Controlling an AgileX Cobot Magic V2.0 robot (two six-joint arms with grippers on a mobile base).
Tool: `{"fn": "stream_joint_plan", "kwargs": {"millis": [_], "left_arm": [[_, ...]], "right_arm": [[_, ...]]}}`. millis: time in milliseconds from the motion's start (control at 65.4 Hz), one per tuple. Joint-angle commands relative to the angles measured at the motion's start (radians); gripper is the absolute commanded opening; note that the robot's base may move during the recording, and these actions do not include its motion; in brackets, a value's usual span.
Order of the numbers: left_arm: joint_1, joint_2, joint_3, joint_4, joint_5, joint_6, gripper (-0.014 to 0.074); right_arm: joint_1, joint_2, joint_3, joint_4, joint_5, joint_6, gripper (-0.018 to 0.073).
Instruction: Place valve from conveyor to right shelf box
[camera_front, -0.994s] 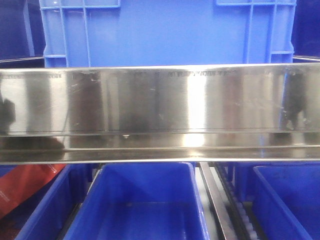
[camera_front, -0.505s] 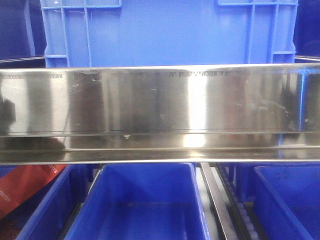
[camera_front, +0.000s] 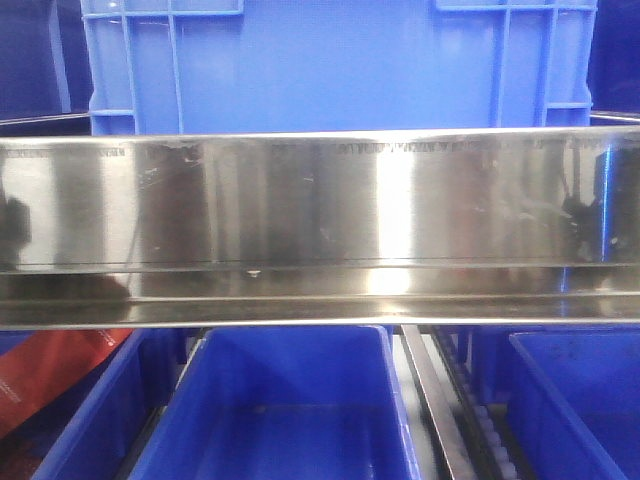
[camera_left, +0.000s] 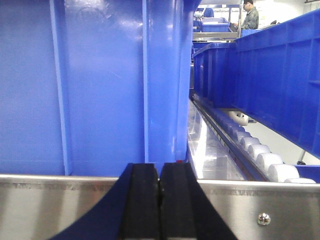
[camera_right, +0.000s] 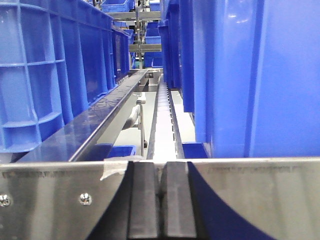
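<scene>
Neither the valve nor the conveyor shows in any view. My left gripper (camera_left: 159, 172) is shut with its black pads pressed together and nothing between them, just in front of a steel shelf rail (camera_left: 50, 205) and a blue box wall (camera_left: 100, 90). My right gripper (camera_right: 161, 172) is also shut and empty, in front of a steel rail (camera_right: 60, 200), between two rows of blue boxes (camera_right: 250, 75). In the front view an open blue box (camera_front: 585, 400) sits on the lower shelf at the right; no gripper shows there.
A wide steel shelf rail (camera_front: 320, 200) crosses the front view, with a large blue crate (camera_front: 330, 60) above and another open blue box (camera_front: 285, 410) below. A red object (camera_front: 50, 370) lies lower left. Roller tracks (camera_left: 260, 155) (camera_right: 162, 115) run between the boxes. A person (camera_left: 248, 15) stands far off.
The front view has shifted slightly, and the dark reflection at the right end of the steel rail has shrunk towards the edge. Nothing else has changed.
</scene>
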Motion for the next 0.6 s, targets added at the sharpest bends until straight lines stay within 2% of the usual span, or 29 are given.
{"fn": "stream_joint_plan", "kwargs": {"millis": [0, 581], "left_arm": [[0.005, -0.005, -0.001, -0.005, -0.023, -0.007, -0.0111], [0.005, -0.005, -0.001, -0.005, -0.023, -0.007, -0.0111]], "right_arm": [[-0.005, -0.003, 0.002, -0.005, -0.025, -0.002, -0.0162], [-0.005, -0.003, 0.002, -0.005, -0.025, -0.002, -0.0162]]}}
